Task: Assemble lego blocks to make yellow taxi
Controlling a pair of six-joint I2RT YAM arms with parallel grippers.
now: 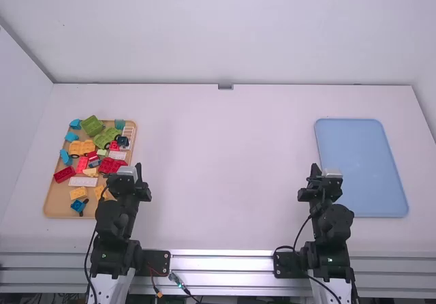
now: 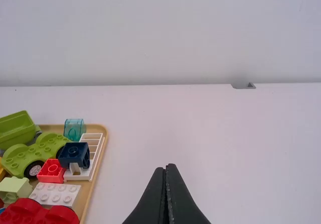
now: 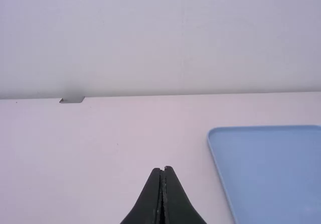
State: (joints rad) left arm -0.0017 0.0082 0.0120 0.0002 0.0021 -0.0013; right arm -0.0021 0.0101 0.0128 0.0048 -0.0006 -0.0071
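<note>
My left gripper [image 1: 138, 170] is folded near its base beside the right edge of the wooden tray [image 1: 53, 207]; in the left wrist view that gripper [image 2: 167, 166] is shut with nothing between its fingers. The tray holds a yellow-orange wheeled piece [image 1: 82, 147], a yellow block [image 1: 78, 193], red blocks [image 1: 65, 174], a white plate [image 1: 82, 181], green wheeled pieces and blue ones. A teal translucent block [image 2: 74, 129] stands at its far edge. My right gripper [image 1: 316, 170] sits left of the blue tray [image 1: 357, 154]; in the right wrist view this gripper [image 3: 162, 169] is shut and holds nothing.
Bare white table [image 1: 218, 168] stretches between the two trays. A wall rises behind the table's far edge, where a small grey bracket [image 1: 225, 86] sits. Cables and a metal rail [image 1: 221, 263] run along the near edge between the arm bases.
</note>
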